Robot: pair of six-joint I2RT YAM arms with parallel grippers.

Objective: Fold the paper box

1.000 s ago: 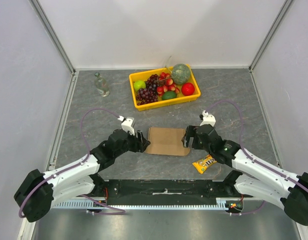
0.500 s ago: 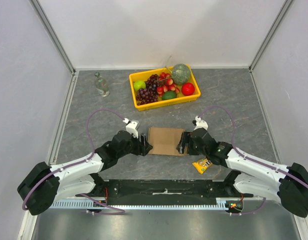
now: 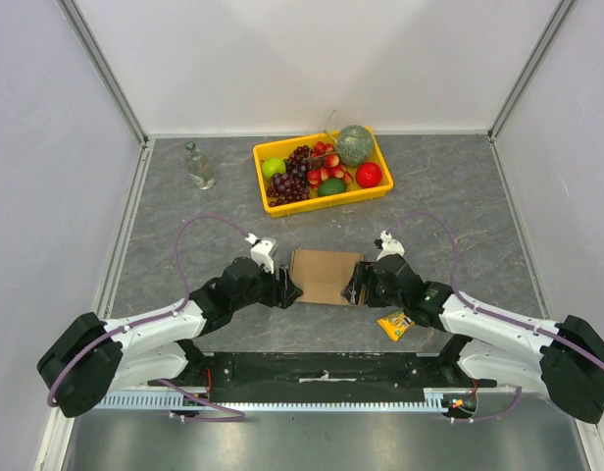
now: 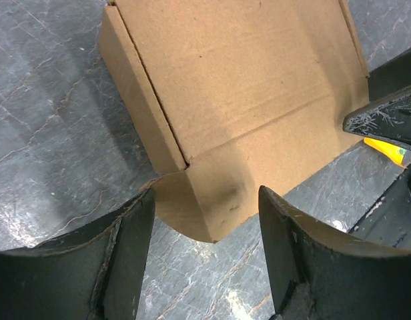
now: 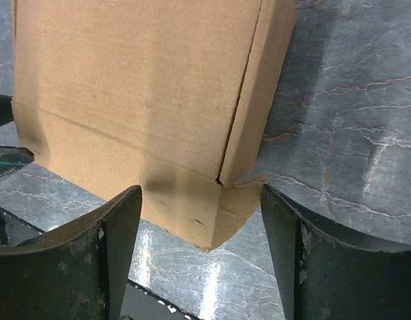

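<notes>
On the grey stone-patterned table (image 3: 459, 177), the paper box (image 3: 325, 277) lies flat between our 2 arms. Left gripper (image 3: 287, 287) and right gripper (image 3: 356, 287) gape wide, each straddling a near corner, gripping nothing. We fear uneven closing could crumple a flap. Wrist views reveal creased side flaps; only overhead shows the fruit tray (image 3: 312, 204).

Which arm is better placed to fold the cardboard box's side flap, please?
Marginally left: the left gripper and right gripper both straddle cardboard box corners, open, but the candy packet crowds the right one.
</notes>
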